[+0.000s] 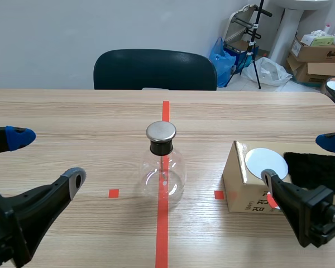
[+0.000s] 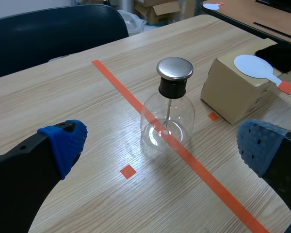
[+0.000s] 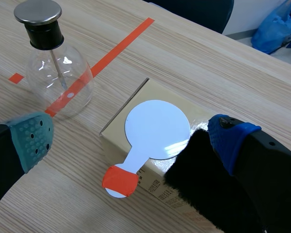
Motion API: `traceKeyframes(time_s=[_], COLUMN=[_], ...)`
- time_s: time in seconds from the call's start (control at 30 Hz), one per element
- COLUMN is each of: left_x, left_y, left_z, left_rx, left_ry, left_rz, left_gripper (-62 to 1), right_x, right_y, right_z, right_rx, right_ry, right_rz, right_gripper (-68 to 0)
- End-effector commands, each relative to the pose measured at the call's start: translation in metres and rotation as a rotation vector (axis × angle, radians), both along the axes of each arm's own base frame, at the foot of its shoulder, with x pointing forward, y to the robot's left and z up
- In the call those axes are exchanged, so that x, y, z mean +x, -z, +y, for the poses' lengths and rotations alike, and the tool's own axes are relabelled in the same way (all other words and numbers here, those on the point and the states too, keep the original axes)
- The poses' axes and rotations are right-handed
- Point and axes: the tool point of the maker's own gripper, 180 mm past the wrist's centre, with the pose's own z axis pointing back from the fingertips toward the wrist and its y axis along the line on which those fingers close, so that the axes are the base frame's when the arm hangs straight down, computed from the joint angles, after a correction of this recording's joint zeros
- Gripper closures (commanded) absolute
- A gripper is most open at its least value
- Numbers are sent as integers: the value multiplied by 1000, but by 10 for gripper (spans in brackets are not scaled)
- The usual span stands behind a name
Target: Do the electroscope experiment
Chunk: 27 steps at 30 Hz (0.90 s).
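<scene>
Nothing begun, I'd say: left pincer (image 1: 47, 158) and right pincer (image 1: 298, 161) hang released, empty. Beyond, the electroscope flask (image 1: 163, 167) stands mid-desk (image 1: 72, 111). At its 3 o'clock, the white paddle (image 1: 266, 163) lies on the box (image 1: 240, 190), with the fur cloth (image 1: 315, 170) beside it.

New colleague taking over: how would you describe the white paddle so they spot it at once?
Find the glass flask on the long tape line down the middle. To the robot's right of it stands a cardboard box, with the paddle flat on top. It is a white round disc, handle end wrapped in red tape, unlike the black furry cloth beside it.
</scene>
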Motion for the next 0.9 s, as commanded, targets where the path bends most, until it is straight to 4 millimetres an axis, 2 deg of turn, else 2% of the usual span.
traceKeyframes(time_s=[0.0, 0.37, 0.57, 0.87], left_x=[1, 1, 1, 1], left_y=[-9, -9, -9, -10], left_z=[-4, -4, -4, -4], left_rx=[-16, -16, -16, -18], left_ry=[8, 8, 8, 8], left_rz=[-27, -27, -27, -30], left_gripper=[-623, -623, -623, -623], right_x=[6, 6, 3, -34], right_y=[-13, -14, -8, 2], right_z=[2, 1, 2, 18], right_rx=[4, 2, -100, -295], right_ry=[-7, -5, -45, -159], right_rz=[-45, -50, -62, -65], right_gripper=[-679, -679, -679, -679])
